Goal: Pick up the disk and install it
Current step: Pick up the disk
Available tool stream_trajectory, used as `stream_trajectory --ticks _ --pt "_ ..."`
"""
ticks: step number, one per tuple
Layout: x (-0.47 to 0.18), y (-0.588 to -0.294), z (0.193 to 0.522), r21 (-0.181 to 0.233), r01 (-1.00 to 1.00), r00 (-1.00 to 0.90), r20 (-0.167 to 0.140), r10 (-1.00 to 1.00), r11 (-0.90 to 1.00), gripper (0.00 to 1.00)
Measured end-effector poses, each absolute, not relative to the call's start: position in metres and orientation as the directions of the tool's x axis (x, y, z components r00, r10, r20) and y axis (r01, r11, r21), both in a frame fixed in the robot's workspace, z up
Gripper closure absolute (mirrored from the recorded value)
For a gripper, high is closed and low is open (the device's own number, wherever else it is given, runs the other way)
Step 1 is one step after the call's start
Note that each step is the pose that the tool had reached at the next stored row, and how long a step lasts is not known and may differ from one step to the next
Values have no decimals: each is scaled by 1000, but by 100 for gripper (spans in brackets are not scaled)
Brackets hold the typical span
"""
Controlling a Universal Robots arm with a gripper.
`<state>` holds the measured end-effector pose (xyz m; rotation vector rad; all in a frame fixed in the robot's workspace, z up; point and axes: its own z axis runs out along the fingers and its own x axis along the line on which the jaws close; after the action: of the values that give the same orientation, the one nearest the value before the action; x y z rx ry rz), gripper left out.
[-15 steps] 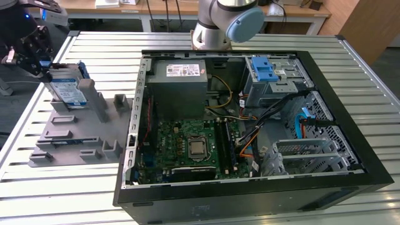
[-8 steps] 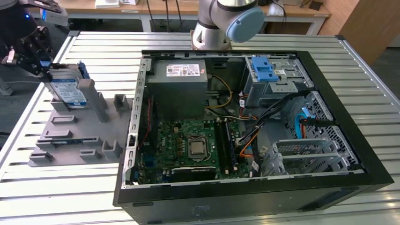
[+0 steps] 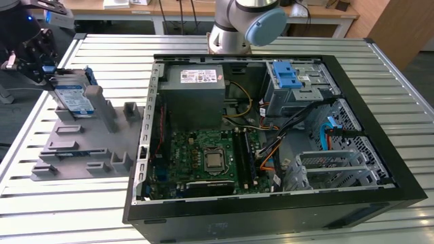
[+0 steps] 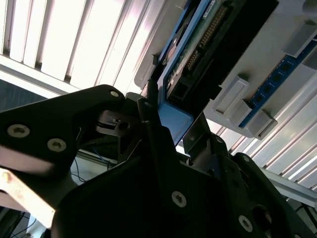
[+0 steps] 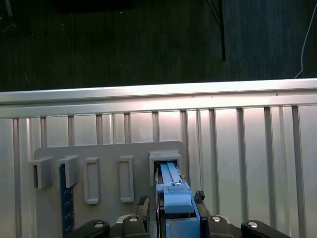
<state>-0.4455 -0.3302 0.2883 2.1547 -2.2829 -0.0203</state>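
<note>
We see a disk of silver metal, paper-labelled, framed in smooth blue plastic. The holder is matt grey plastic, the table bright ribbed metal, the gripper matt black.

Exterior overhead; wrist views near disk

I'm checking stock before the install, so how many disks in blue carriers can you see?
1. The disk stands in the grey fixture at the exterior view's left, with the tool at it. Others may be hidden inside the computer case.
</note>
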Motion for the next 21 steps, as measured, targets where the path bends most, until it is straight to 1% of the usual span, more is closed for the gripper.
stream_trajectory --ticks 17,18,20,21 --pt "-444 -330 289 11 -998 -58 -7 -998 58 54" --pt "-444 -330 289 11 -998 -58 -7 -998 58 55" --pt "-444 -330 289 11 -998 -58 -6 -998 58 55" --pt "-444 -330 289 11 -998 -58 -6 -998 58 62"
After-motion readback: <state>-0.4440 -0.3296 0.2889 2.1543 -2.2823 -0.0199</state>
